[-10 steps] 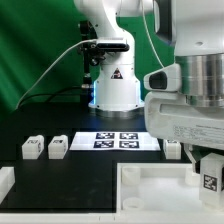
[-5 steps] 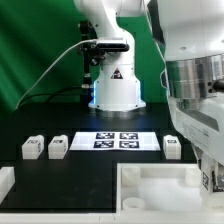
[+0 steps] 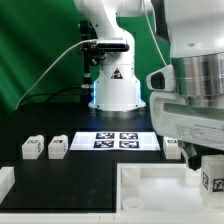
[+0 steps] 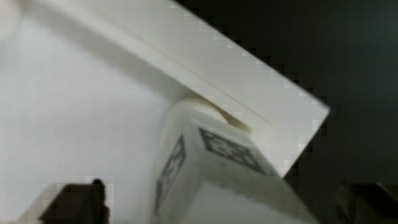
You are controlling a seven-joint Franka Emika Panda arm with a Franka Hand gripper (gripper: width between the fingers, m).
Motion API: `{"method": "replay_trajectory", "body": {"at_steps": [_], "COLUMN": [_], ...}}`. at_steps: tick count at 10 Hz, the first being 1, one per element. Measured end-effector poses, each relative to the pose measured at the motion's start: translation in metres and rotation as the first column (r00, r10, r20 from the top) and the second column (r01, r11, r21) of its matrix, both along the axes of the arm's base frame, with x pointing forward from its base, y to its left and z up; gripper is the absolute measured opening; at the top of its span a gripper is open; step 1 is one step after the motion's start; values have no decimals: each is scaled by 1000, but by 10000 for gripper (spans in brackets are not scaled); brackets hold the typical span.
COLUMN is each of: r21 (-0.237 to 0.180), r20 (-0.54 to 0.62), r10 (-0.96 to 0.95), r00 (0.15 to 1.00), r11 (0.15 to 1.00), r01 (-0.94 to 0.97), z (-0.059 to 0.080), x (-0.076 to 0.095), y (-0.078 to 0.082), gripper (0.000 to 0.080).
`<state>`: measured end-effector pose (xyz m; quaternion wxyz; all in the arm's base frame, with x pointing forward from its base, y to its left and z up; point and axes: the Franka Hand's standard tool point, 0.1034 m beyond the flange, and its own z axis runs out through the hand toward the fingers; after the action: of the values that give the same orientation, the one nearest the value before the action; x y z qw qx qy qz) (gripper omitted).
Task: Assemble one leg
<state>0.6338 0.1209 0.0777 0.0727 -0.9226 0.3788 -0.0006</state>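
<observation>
My gripper [image 3: 206, 170] hangs low at the exterior view's right, over the near right corner of the large white tray-like part [image 3: 150, 190]. One leg [image 3: 213, 182], a white post with a square tag, stands between the fingers. In the wrist view the leg [image 4: 222, 165] stands upright against the tray part's raised corner [image 4: 214, 70]. The dark fingertips [image 4: 75, 200] sit wide apart, with a gap on each side of the leg. The gripper [image 4: 222, 205] is open around it.
Two more legs [image 3: 32, 148] [image 3: 57, 147] lie on the black table at the exterior view's left, and another [image 3: 172, 148] lies beside the marker board [image 3: 120, 140]. The robot's base [image 3: 115, 85] stands behind. A white part's corner [image 3: 5, 185] shows at the lower left.
The hand swung toward the exterior view's right and turned half a second ago. It is now back over the corner. The leg stays at the same corner.
</observation>
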Motion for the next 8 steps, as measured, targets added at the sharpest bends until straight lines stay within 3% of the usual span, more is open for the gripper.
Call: {"method": "replay_trajectory", "body": {"at_steps": [2, 3, 4, 6, 8], "r21": [-14, -49, -105, -150, -147], "r20": [22, 31, 31, 29, 30], "r10": [174, 345, 551, 771, 746], "r00": [985, 938, 834, 637, 665], "r11": [985, 938, 831, 633, 662], "r01": [-173, -343, -546, -760, -735], "z": [-1, -2, -1, 3, 2], "x": [0, 0, 3, 7, 7], "y": [-3, -5, -6, -6, -6], "gripper": [648, 649, 649, 649, 649]}}
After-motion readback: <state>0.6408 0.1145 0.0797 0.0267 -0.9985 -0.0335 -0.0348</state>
